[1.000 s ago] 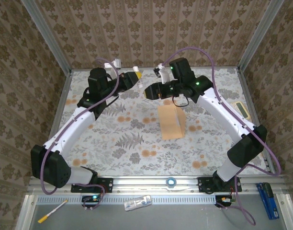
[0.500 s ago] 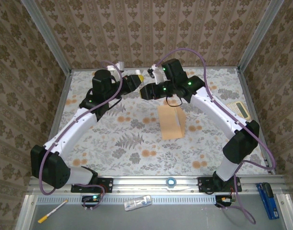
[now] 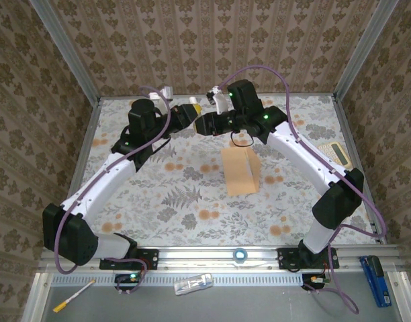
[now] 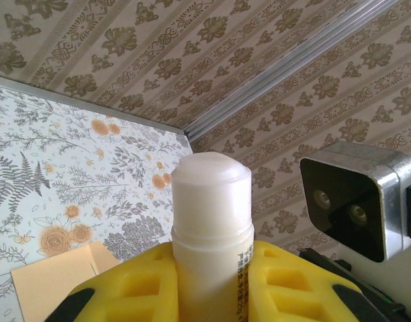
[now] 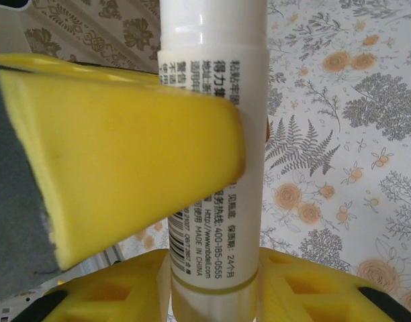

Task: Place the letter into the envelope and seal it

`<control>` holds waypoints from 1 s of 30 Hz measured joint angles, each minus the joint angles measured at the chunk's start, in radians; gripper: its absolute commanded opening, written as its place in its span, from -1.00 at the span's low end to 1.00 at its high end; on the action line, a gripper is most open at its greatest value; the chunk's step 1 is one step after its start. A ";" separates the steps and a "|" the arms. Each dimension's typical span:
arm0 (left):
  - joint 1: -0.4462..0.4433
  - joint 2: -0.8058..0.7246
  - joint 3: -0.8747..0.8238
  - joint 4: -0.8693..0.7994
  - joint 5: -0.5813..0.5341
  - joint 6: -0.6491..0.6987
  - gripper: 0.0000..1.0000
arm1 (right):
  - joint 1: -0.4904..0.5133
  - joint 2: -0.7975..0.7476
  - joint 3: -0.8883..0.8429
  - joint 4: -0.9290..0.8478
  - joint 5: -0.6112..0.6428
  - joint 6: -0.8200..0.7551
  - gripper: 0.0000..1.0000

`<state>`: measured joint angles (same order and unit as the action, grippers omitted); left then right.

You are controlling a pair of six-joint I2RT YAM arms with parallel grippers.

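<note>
Floral tablecloth [image 3: 192, 201], wallpapered walls [image 3: 212, 47] | both arms raised, meeting far-centre | left gripper [image 3: 192, 111] clamps glue stick [image 5: 215, 60] | right gripper [image 3: 207, 125] straddles it, grip unclear | label [image 5: 205, 241]: "MADE IN CHINA", "400-185-0555"

Light is bright, soft and even, from overhead, with no hard glare. The top view is sharp across the table [image 3: 192, 221], and the arms cast faint, diffuse shadows. The envelope [image 3: 240, 171] is darker along its right side. Left wrist: the glue stick [image 4: 211, 221] is crisp, the wallpaper behind slightly soft. Right wrist: the near foreground at left is smeared out of focus, but the stick's label is legible.
</note>
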<state>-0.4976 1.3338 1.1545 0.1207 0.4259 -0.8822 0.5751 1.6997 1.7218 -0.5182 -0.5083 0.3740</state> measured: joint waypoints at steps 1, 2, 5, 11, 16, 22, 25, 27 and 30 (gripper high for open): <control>0.000 0.000 -0.001 0.002 0.000 -0.001 -1.00 | 0.000 0.002 0.000 0.000 -0.001 0.001 -0.24; 0.000 0.000 -0.003 0.003 0.000 -0.003 -1.00 | 0.000 0.004 0.000 0.000 -0.002 0.001 -0.23; 0.000 0.000 -0.005 0.006 0.000 -0.007 -1.00 | 0.000 0.012 0.000 -0.001 -0.010 0.000 -0.22; 0.001 0.000 -0.005 0.007 0.000 -0.008 -1.00 | 0.000 0.020 0.000 -0.001 -0.024 0.000 -0.28; 0.002 0.000 -0.007 0.011 0.003 -0.013 -1.00 | 0.000 0.020 0.000 -0.001 -0.032 0.003 -0.33; 0.009 0.000 -0.014 0.023 0.005 -0.015 -1.00 | 0.000 0.021 0.000 0.000 -0.042 0.004 -0.33; 0.015 0.000 -0.014 0.024 0.008 -0.016 -1.00 | 0.000 0.021 -0.001 0.000 -0.045 0.006 -0.40; 0.015 0.000 -0.014 0.026 0.008 -0.016 -1.00 | 0.000 0.021 -0.003 0.003 -0.046 0.010 -0.49; 0.020 0.000 -0.014 0.026 0.009 -0.016 -1.00 | 0.000 0.021 -0.009 0.016 -0.050 0.019 -0.59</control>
<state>-0.4778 1.3338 1.1400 0.1471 0.4347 -0.8978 0.5751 1.7206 1.7126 -0.5022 -0.5583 0.3927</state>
